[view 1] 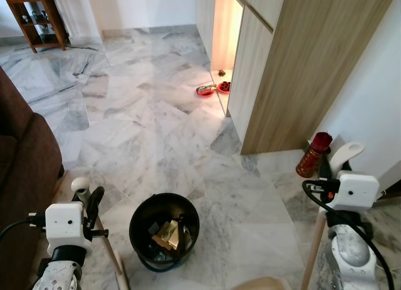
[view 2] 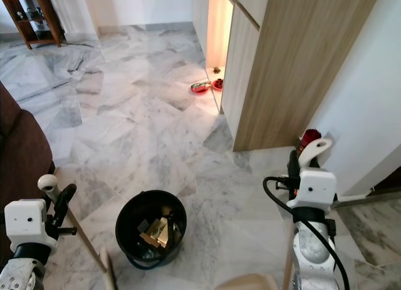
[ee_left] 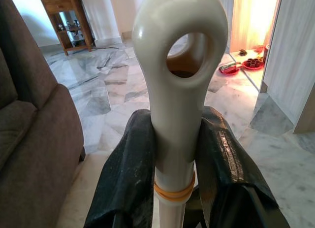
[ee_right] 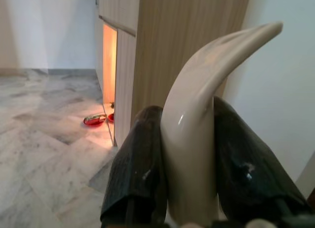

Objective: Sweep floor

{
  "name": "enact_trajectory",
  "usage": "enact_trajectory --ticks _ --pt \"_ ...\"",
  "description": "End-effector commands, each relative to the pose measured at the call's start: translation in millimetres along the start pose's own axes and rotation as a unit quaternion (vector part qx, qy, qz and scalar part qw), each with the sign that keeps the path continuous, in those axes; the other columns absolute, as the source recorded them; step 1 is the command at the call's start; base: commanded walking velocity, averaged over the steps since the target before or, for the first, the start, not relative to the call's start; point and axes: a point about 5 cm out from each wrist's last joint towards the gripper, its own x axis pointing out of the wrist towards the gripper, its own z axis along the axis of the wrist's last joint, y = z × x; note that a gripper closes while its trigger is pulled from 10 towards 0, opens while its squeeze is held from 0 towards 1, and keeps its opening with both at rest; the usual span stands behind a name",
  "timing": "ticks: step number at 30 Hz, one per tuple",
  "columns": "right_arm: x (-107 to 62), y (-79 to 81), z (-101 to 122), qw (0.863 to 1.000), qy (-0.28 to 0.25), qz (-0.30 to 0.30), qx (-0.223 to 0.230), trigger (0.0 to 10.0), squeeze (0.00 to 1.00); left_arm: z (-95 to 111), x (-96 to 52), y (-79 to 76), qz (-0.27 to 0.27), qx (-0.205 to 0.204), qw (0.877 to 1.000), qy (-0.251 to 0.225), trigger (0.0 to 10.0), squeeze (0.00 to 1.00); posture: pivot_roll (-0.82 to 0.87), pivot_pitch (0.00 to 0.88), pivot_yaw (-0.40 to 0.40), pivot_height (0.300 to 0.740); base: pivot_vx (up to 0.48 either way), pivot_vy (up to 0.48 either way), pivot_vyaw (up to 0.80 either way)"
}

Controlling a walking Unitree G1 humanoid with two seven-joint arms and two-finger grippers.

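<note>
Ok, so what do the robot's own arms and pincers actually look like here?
Both arms are silver with a speckled, rounded forearm, topped by a boxy white wrist housing. The left pincer and right pincer each have two long black fingers. Black cables loop from each wrist, and the right housing carries a small red mark.

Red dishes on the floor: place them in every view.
Left eye view: red dishes, upper centre, at the lit opening's foot.
Right eye view: red dishes, upper centre too.
Left wrist view: red dishes beyond the looped handle.
Right wrist view: red dishes beyond the curved handle.
Shared landmark: the wooden cabinet.
</note>
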Motion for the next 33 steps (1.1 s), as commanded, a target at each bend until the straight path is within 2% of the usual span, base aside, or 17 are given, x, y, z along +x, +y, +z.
enact_trajectory --ticks 1,10,16,33 --pt "7.2 1.2 4.8 0.999 -0.022 0.005 0.022 10.0 0.0 5.7 1.9 4.9 0.009 -0.007 1.0 -0.022 10.0 0.0 0.02 0.049 -0.002 0.74 0.0 0.0 0.0" --pt "14.7 12.7 -15.3 0.998 -0.006 0.051 0.037 10.0 0.0 4.6 10.3 -1.0 -0.005 -0.014 1.0 -0.027 10.0 0.0 0.02 0.063 -0.003 0.74 0.0 0.0 0.0" --pt "18.6 10.5 -18.4 0.998 -0.009 0.045 0.039 10.0 0.0 3.9 15.8 -1.5 -0.007 -0.016 0.999 -0.029 10.0 0.0 0.02 0.085 -0.002 0.74 0.0 0.0 0.0" --pt "21.4 20.4 -22.4 0.996 -0.01 0.047 0.073 10.0 0.0 2.6 16.7 -5.6 -0.004 -0.034 0.999 -0.028 10.0 0.0 0.02 0.128 0.002 0.74 0.0 0.0 0.0"
